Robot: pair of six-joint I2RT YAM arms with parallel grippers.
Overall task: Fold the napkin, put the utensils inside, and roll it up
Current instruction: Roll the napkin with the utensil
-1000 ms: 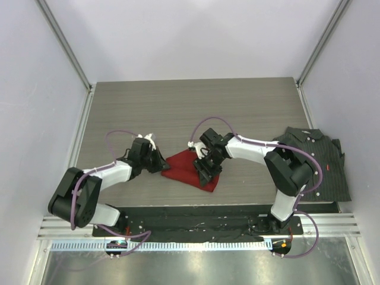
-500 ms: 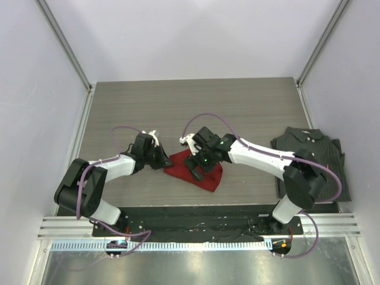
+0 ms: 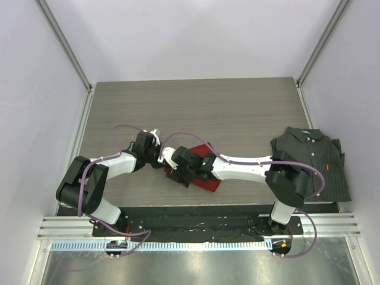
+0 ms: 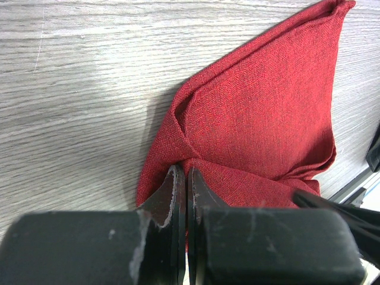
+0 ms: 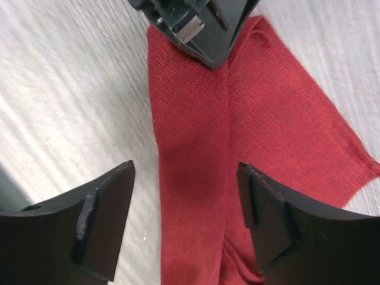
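Sliding leftward since a second ago, the right tool (image 3: 177,173) is now sitting over the left end of the napkin (image 3: 200,149) instead of over its middle, and the right arm is stretching low across the cloth. The left arm is also reaching a little further in than before. At the left of the bench (image 3: 196,107), the left tool (image 3: 156,155) is pressing down at the napkin's left edge. In the left wrist view its two fingers (image 4: 172,196) are standing together with only a sliver between them, and they are pinching a raised fold of the red cloth (image 4: 255,119) at the near corner. The napkin is lying folded on the grey wood near the bench's front edge, between the two arms. It is showing a diagonal crease and a pointed corner aimed away from the left tool. In the right wrist view the right tool (image 5: 184,219) is hovering with its fingers (image 5: 104,225) spread wide apart, gripping nothing. The long red strip (image 5: 196,148) is running between them below, and the left tool (image 5: 196,24) is showing at the strip's far end. Well apart at the right edge, a dark pinstriped shirt (image 3: 312,160) is lying folded.
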